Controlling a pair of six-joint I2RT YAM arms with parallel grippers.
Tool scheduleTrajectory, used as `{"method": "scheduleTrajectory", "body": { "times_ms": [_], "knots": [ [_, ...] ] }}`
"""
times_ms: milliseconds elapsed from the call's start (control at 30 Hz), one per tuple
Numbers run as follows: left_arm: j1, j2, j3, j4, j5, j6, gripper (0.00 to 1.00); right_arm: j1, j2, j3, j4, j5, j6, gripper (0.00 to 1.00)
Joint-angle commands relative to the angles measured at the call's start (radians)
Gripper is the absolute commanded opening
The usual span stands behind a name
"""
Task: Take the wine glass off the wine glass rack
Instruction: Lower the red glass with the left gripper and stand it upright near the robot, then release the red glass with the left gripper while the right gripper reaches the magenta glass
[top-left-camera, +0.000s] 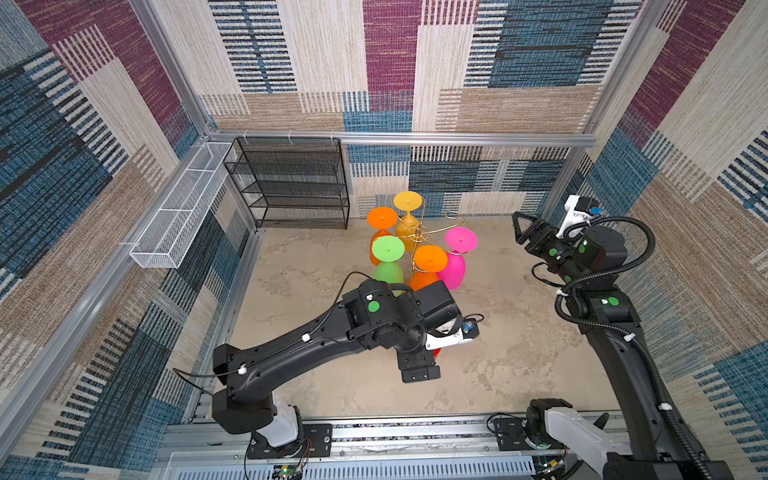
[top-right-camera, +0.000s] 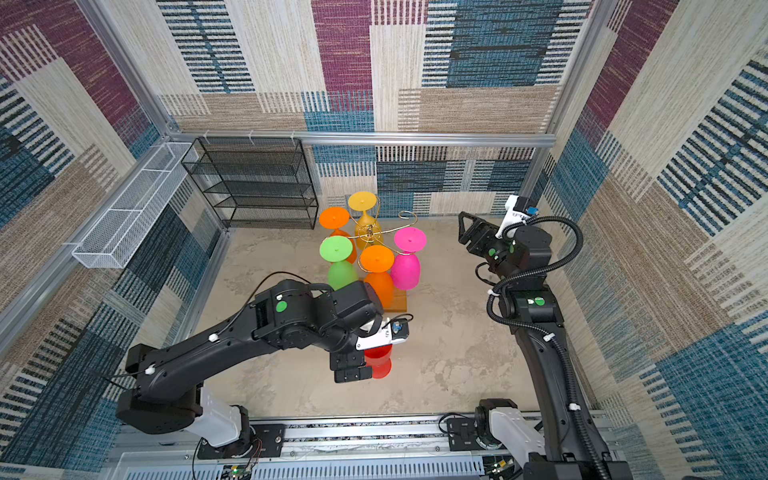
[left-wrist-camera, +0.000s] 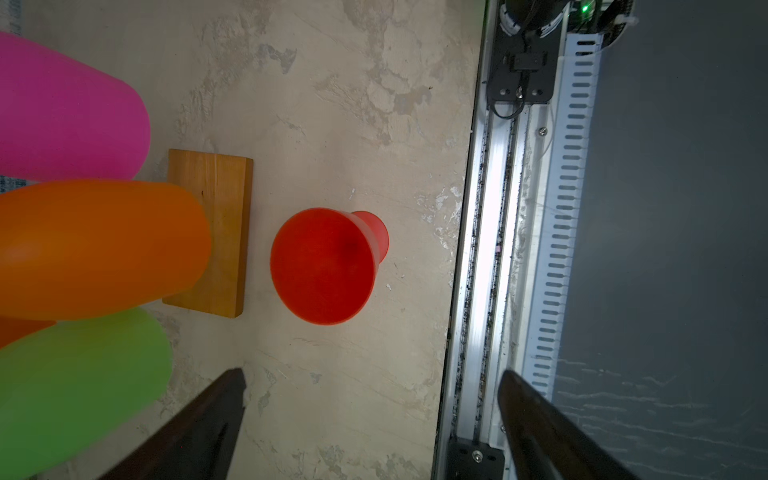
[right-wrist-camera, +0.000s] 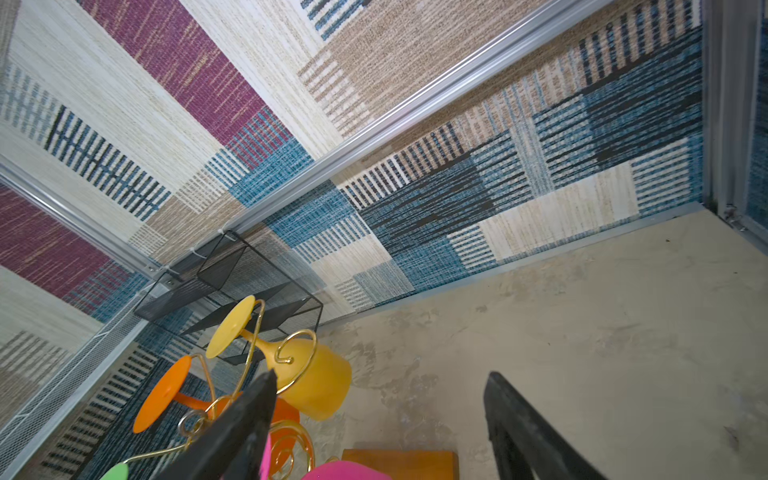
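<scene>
The wine glass rack (top-left-camera: 419, 237) (top-right-camera: 371, 237) is a gold wire stand on a wooden base (left-wrist-camera: 216, 232) (top-right-camera: 397, 302), with several coloured glasses hanging upside down from it. A red wine glass (top-right-camera: 379, 362) (left-wrist-camera: 324, 266) stands on the table just in front of the base; only a sliver of it (top-left-camera: 436, 353) shows in a top view. My left gripper (left-wrist-camera: 371, 374) (top-right-camera: 353, 374) is open beside it, fingers apart and touching nothing. My right gripper (right-wrist-camera: 381, 376) (top-left-camera: 518, 226) hangs open at the right of the rack, empty.
A black mesh shelf unit (top-left-camera: 291, 183) stands at the back wall and a long white mesh basket (top-left-camera: 178, 208) hangs on the left wall. A metal rail (left-wrist-camera: 486, 232) (top-left-camera: 374, 432) runs along the table's front edge. Patterned walls close in three sides.
</scene>
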Motion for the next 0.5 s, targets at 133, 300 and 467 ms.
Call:
{"method": "scheduleTrajectory", "body": {
  "times_ms": [133,300,467],
  "knots": [
    [-0.005,-0.179,-0.021,-0.001,0.037,-0.073,0.95,-0.001,0.032,-0.023,0.117,-0.315,0.169,0.80],
    [-0.004,-0.378,-0.145,0.181,-0.142,-0.090,0.95,0.001,0.075,-0.078,0.209,-0.437,0.251,0.76],
    [-0.003,-0.551,-0.325,0.405,-0.308,-0.066,0.98,0.017,0.104,-0.080,0.217,-0.470,0.251,0.70]
  ]
}}
